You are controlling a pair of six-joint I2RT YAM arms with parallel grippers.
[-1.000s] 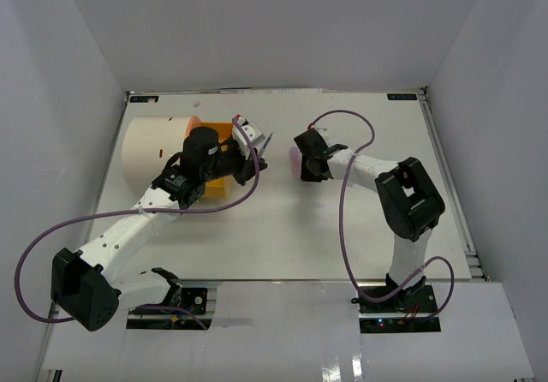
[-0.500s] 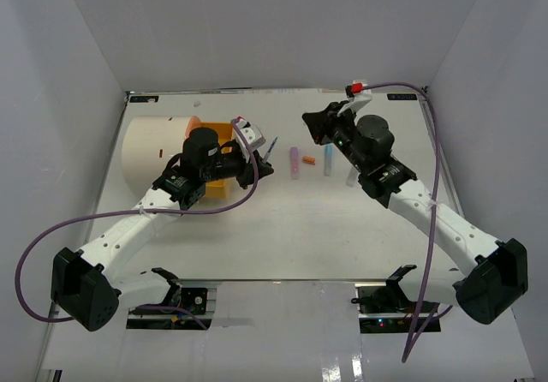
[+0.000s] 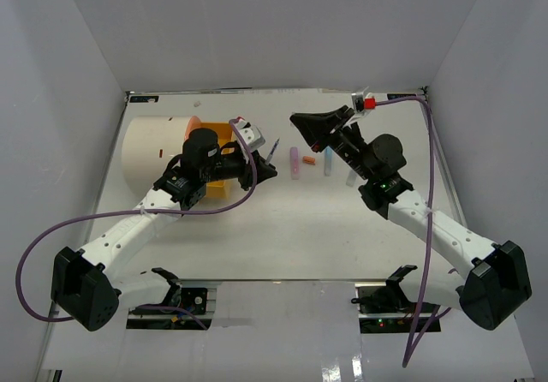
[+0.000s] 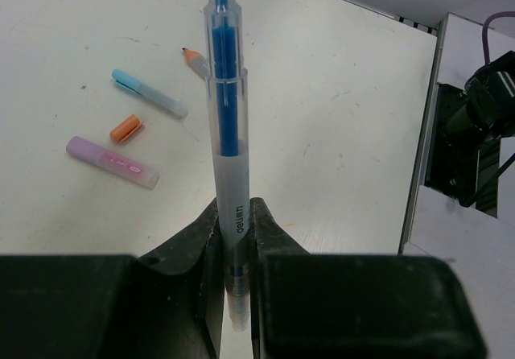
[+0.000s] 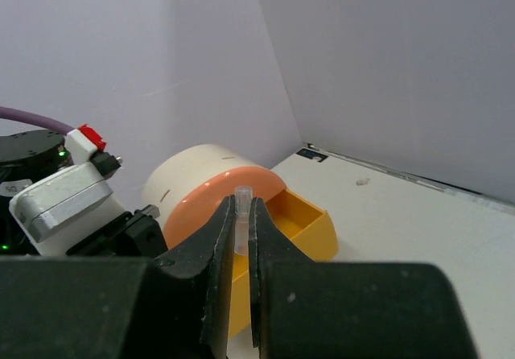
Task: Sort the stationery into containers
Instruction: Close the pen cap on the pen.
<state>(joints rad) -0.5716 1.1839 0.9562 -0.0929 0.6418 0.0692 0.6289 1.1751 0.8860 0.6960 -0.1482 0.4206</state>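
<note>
My left gripper (image 3: 264, 170) (image 4: 234, 210) is shut on a clear pen with a blue refill (image 4: 226, 117), which sticks up from the jaws beside the open orange drawer (image 3: 221, 166). The drawer slides out of the cream drum (image 3: 152, 149) with the orange face (image 5: 211, 200). My right gripper (image 3: 302, 126) (image 5: 240, 212) is raised and points toward the drum. It is shut on a thin clear pen (image 5: 242, 202), of which only the end shows. A pink marker (image 3: 294, 162) (image 4: 112, 162), an orange cap (image 3: 310, 160) (image 4: 126, 128) and a light blue marker (image 3: 327, 161) (image 4: 149, 93) lie on the table.
A pencil tip (image 4: 195, 61) lies near the light blue marker. The open drawer (image 5: 304, 218) shows an empty far corner in the right wrist view. White walls close in the table on three sides. The left arm's wrist camera (image 5: 60, 202) sits close left of my right gripper.
My right arm has lifted off the markers, swung up and turned its gripper left toward the drum with the clear pen. My left gripper with the blue pen has barely shifted.
</note>
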